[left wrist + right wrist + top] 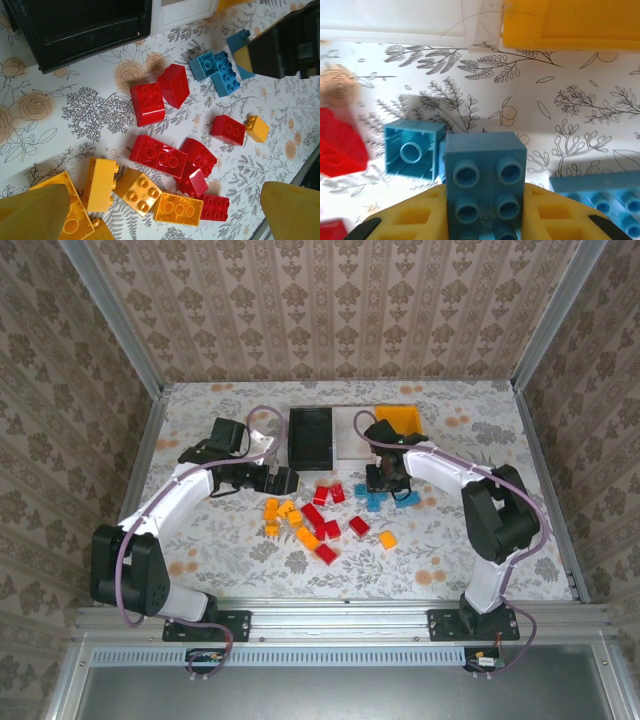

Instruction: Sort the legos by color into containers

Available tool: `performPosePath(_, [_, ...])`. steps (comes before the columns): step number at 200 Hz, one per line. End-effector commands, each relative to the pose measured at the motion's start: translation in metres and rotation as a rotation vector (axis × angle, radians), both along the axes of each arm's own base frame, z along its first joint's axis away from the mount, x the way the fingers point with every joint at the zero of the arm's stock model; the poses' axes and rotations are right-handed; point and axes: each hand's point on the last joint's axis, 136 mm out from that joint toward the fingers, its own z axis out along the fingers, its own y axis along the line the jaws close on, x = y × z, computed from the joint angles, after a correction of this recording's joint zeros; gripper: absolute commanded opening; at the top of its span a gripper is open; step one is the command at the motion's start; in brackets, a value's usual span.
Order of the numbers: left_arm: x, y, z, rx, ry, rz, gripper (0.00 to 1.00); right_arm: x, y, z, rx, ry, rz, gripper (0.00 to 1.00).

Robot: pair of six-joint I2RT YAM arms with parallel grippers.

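Step in hand: pick-up of one blue brick (pixel 485 180) by the right gripper (pixel 386 480); the sort is judged to be at an early stage, since most legos lie loose on the table (pixel 480 540).
Right gripper state: the yellow fingers (pixel 415 220) are pressed against the two sides of the blue brick, which is held studs toward the wrist camera.
Lift status: it cannot be told whether the brick is off the table.
Neighbouring bricks: an overturned blue brick (pixel 414 150) lies just left of the held one; another blue brick (pixel 600 192) lies near on the right.
Left gripper state: the left gripper (pixel 284 480) is spread wide, with nothing pinched.
Below the left gripper: red bricks (pixel 159 156) and orange-yellow bricks (pixel 137 191).
Containers: ahead of the right gripper, the white bin (pixel 395 20) is offset left and the orange-yellow bin (pixel 570 22) right; the black bin (pixel 293 440) lies further left.
Next move: a straight lift is called for, then a short carry forward to the bin chosen for blue.
Caution: the overturned neighbour may be dragged along.
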Motion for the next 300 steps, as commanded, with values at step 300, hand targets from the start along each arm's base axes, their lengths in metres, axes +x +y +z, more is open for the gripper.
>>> performPosePath(300, [0.001,0.005,0.003,0.041,-0.024,-0.004,1.00,0.135,-0.049,0.080,-0.027,-0.105,-0.115,0.32])
